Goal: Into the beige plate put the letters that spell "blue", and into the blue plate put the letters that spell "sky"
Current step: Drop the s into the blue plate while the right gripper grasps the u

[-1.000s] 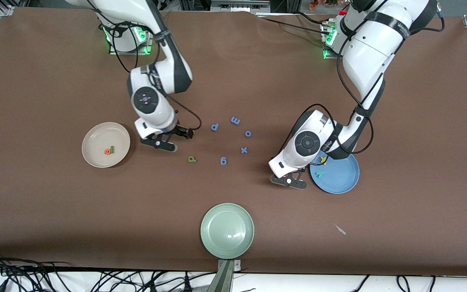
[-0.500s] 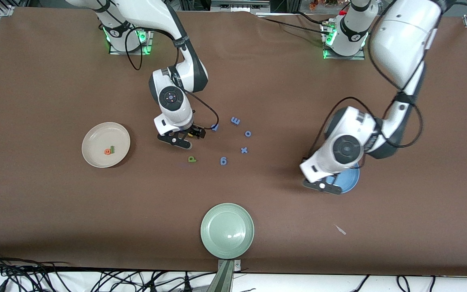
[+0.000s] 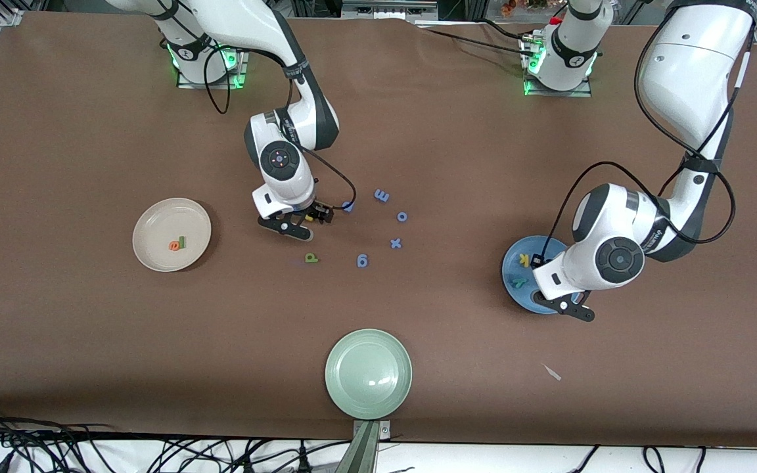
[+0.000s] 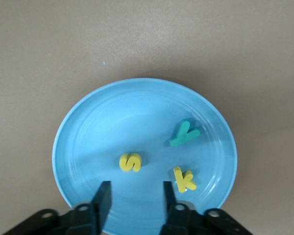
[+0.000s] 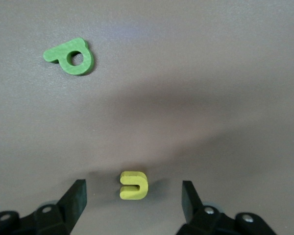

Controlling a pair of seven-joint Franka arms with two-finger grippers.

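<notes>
The right gripper (image 5: pixel 132 196) is shown spread wide over the table with the yellow u (image 5: pixel 134 185) lying flat between its fingers, untouched; the olive-green b (image 3: pixel 311 258) lies nearer the front camera, also closest to this arm. The left gripper (image 4: pixel 134 196) hangs parted and empty over the blue plate (image 4: pixel 88 127), where three letters are counted: s (image 4: pixel 130 162), k (image 4: pixel 184 179), y (image 4: pixel 184 133). Two letters, e (image 3: pixel 173 246) and l (image 3: pixel 182 242), lie in the beige plate (image 3: pixel 155 220); five blue letters (image 3: pixel 382 195) lie loose mid-table, beside one green plate (image 3: pixel 352 387).

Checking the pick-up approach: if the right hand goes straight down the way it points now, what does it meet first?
Probably the yellow u: it lies on the table between the open fingers of the right hand. The olive-green b lies off to the side, out of that line.
</notes>
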